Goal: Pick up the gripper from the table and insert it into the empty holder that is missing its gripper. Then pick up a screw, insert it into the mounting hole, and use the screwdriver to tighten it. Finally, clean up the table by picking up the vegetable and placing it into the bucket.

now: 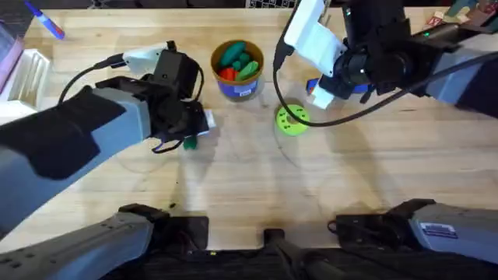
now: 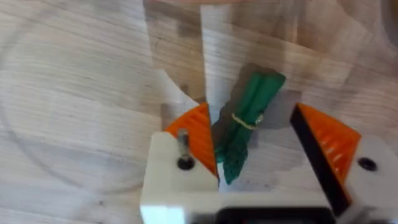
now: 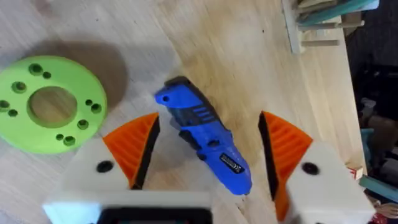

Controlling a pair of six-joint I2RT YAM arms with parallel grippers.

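Seen from overhead, a pale wooden table (image 1: 373, 171) held two robot arms at work. The left gripper (image 1: 191, 128) sat left of centre in the frame, low over the wood, with the vegetable (image 1: 188, 142) — a slim dark green toy — just below it. In the left wrist view the vegetable (image 2: 245, 124) lay slanted between the orange pads (image 2: 198, 138), close against one pad and apart from the other; the fingers stood apart and had not closed on it.

The bucket (image 1: 238, 68), blue-sided with a tan rim, stood at upper centre of the overhead frame, already holding other green and red toy pieces. It was near the left gripper, up and to the right.

The right gripper (image 1: 331, 89) hung at upper right, beside a lime-green disc (image 1: 292, 120). Its wrist view showed the blue screwdriver (image 3: 205, 144) lying on the table between its orange pads (image 3: 134, 146) — fingers spread wide, touching nothing, with the disc (image 3: 50, 102) at the frame's left.

By my reading, the step in hand was the final clean-up: grasping the vegetable. The next move would call for closing the left fingers squarely across the thin toy, lifting it clear, then carrying it over the bucket's rim before letting go.
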